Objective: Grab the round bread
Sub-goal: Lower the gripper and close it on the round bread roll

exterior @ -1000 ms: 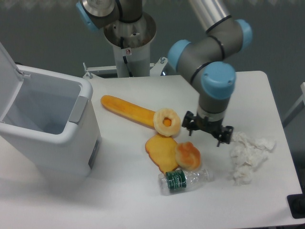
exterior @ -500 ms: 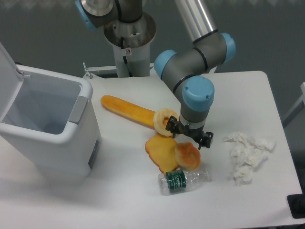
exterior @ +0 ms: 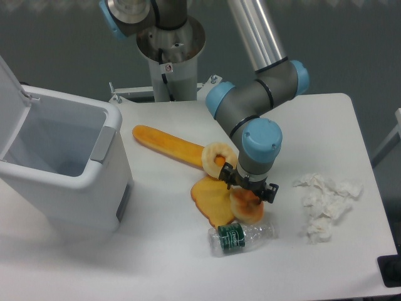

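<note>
The round bread (exterior: 246, 208) is a small golden-orange bun lying on the white table, leaning on a flat orange bread slice (exterior: 210, 198). My gripper (exterior: 249, 192) hangs straight down over the bun, its fingers open and set on either side of the bun's top. The wrist hides the bun's upper part. I cannot tell whether the fingers touch the bun.
A pale ring doughnut (exterior: 217, 159) lies just left of the gripper, at the end of a long orange baguette (exterior: 166, 143). A clear plastic bottle with a green label (exterior: 243, 235) lies just below the bun. Crumpled white paper (exterior: 326, 204) is to the right. An open white bin (exterior: 59, 163) stands at left.
The gripper has moved left from beside the paper to above the bun, then lowered until its fingers straddle the bun's top. Nothing else has moved.
</note>
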### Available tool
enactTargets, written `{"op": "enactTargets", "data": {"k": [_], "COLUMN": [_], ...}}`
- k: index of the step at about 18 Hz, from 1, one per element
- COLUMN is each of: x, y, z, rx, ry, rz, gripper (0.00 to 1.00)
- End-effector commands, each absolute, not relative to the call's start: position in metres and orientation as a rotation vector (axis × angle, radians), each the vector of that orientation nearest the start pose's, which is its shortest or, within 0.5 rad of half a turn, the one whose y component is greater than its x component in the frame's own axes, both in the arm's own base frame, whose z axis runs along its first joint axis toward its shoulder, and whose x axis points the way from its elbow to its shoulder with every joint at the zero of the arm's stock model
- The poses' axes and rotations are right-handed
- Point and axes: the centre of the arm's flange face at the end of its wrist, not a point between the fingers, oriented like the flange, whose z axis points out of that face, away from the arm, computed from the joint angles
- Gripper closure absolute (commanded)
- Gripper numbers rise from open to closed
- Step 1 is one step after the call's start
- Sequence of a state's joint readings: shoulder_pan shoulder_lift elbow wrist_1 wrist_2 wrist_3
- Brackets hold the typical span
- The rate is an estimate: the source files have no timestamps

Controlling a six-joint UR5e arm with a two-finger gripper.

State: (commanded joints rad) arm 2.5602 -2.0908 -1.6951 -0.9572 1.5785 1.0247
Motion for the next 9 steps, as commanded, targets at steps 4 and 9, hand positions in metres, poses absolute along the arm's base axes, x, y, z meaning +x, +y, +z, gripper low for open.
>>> {"op": "enactTargets", "data": {"k": [4, 9], "x": [-0.456, -0.467], "y": [0.45, 0.448], "z": [0.207, 0.238], "rx": [-3.148, -3.121], "ry": [0.07, 0.091], "rz": [-0.001, 0.072], "gripper": [0.93, 1.0]}}
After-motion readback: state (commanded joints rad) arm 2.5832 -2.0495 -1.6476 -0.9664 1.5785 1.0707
